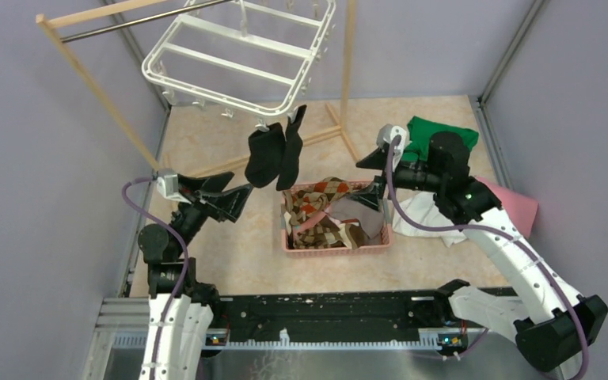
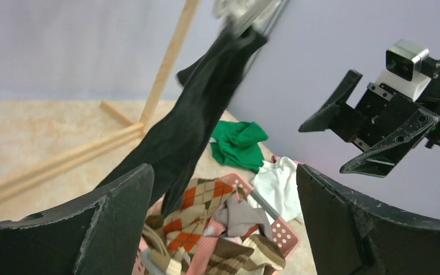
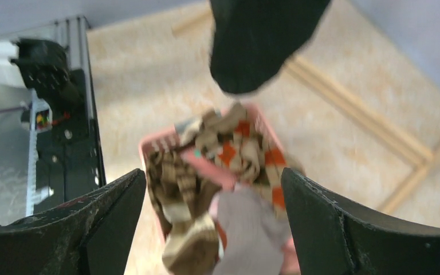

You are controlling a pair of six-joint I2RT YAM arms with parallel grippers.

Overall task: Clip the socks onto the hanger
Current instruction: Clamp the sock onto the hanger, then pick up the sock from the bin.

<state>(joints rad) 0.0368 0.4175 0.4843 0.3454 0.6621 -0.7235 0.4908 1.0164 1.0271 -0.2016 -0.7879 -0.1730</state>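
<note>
Saw leftover socks (image 1: pixel 324 214) heaped in basket (image 1: pixel 336 250) just left of right claw (image 1: pixel 370 182), left claw (image 1: pixel 239 190) farther off. Found both gaping, empty.

We record the hanger (image 1: pixel 229 66) as smooth white plastic; the hung black socks (image 1: pixel 275 152) as matt cloth; the rack (image 1: pixel 99 90) as bare pale wood — its bar (image 1: pixel 150 19) dull metal; the basket (image 1: pixel 336 248) as pink plastic.
</note>
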